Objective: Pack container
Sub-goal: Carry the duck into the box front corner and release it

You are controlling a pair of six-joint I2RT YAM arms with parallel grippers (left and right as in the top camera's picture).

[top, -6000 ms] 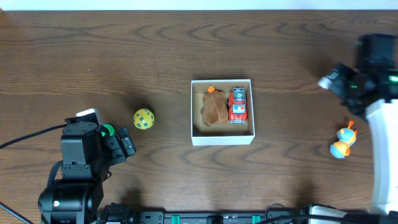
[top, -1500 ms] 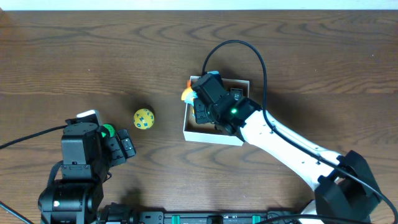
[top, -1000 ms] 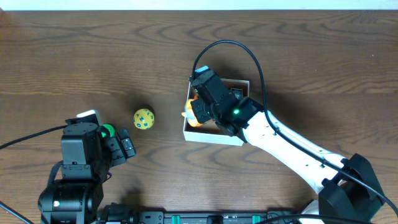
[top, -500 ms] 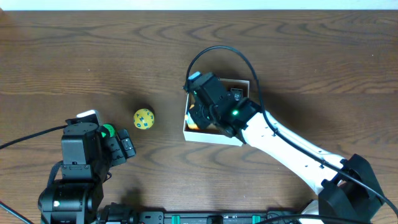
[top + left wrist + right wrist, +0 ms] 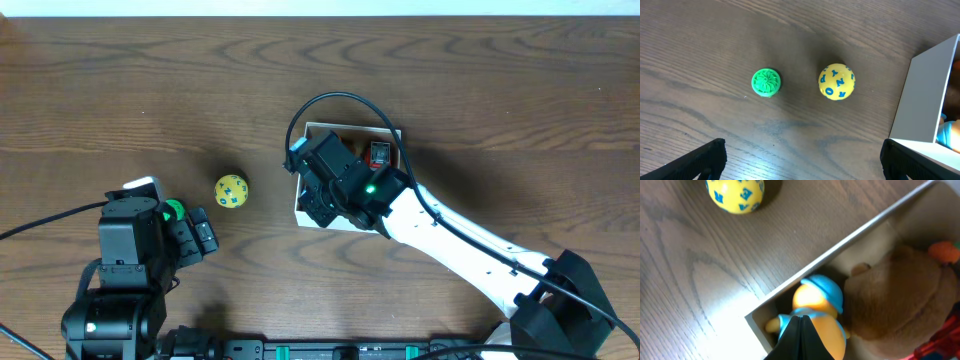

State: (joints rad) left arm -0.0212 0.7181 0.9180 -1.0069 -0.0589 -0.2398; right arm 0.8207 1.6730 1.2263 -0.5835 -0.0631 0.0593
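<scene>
The container is a white box with a tan inside, mid-table. It holds a brown plush and a red toy car. My right gripper is down in the container's front-left corner, jaws pressed together at the blue collar of an orange and blue duck toy. In the overhead view the right gripper hides the duck. My left gripper stands wide open above bare table, left of the container, holding nothing.
A yellow ball with blue letters lies on the table left of the box. A small green ridged toy lies left of the ball, by the left arm. The right arm's black cable loops over the box.
The right gripper has carried the duck from the box's left rim down into its front-left corner. The left arm has not moved.
</scene>
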